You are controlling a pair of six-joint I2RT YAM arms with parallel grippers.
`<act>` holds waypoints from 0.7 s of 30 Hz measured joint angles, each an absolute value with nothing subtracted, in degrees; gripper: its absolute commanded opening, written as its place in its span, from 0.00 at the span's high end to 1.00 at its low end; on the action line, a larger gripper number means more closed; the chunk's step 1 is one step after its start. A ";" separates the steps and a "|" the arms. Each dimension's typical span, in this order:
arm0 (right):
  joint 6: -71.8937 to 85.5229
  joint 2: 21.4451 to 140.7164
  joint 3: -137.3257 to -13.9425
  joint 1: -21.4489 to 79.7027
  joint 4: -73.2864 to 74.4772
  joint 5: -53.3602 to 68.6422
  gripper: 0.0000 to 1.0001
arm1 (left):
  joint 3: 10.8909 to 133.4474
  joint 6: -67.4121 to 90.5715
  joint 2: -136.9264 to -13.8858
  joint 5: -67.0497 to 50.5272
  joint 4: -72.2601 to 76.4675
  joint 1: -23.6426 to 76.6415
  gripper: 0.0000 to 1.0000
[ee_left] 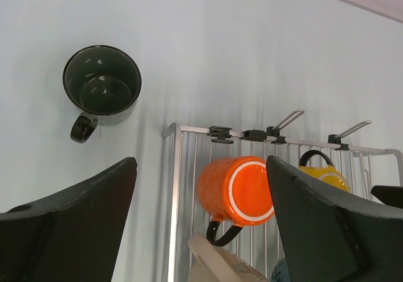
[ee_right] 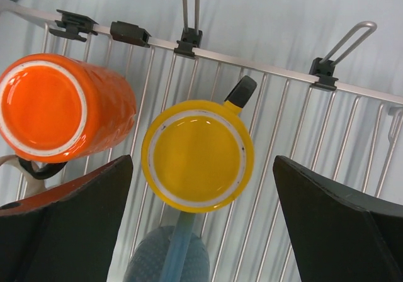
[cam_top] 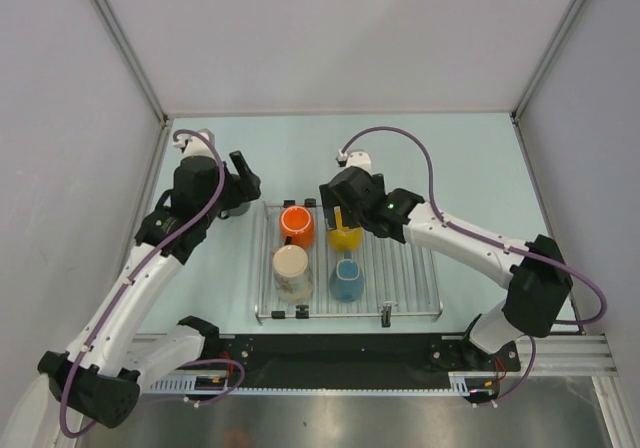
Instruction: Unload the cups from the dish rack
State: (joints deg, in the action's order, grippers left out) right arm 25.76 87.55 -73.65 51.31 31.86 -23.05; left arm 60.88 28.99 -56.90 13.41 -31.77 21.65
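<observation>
Right wrist view: right gripper (ee_right: 201,162) spread wide, empty, over yellow mug (ee_right: 198,156), base-up on dish rack (ee_right: 271,67), handle (ee_right: 241,92) at 1 o'clock. Straddle body clear of handle; descend straight. Left gripper (ee_left: 201,162) likewise agape, empty.

Five mugs counted: orange mug (cam_top: 297,225), yellow mug (cam_top: 345,236), cream mug (cam_top: 291,271) and blue mug (cam_top: 347,280) make four on the one wire rack (cam_top: 420,278), one dark mug (ee_left: 101,84) sits on the table (cam_top: 480,158) to its left, and left arm (cam_top: 150,268) plus right arm (cam_top: 470,243) make two.
</observation>
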 measured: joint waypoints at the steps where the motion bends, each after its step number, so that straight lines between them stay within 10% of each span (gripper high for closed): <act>1: 25.80 88.31 -73.87 51.40 31.83 -23.07 0.00 | 60.16 28.97 -56.16 13.43 -31.73 21.71 0.10; 21: 27.62 98.76 -77.69 52.18 33.71 -25.02 0.00 | 54.22 28.45 -53.74 13.76 -31.31 21.80 0.09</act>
State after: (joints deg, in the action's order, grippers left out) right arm 27.62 98.76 -77.69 52.18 33.71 -25.02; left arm 54.22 28.45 -53.74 13.76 -31.31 21.80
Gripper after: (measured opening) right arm 0.995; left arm 0.909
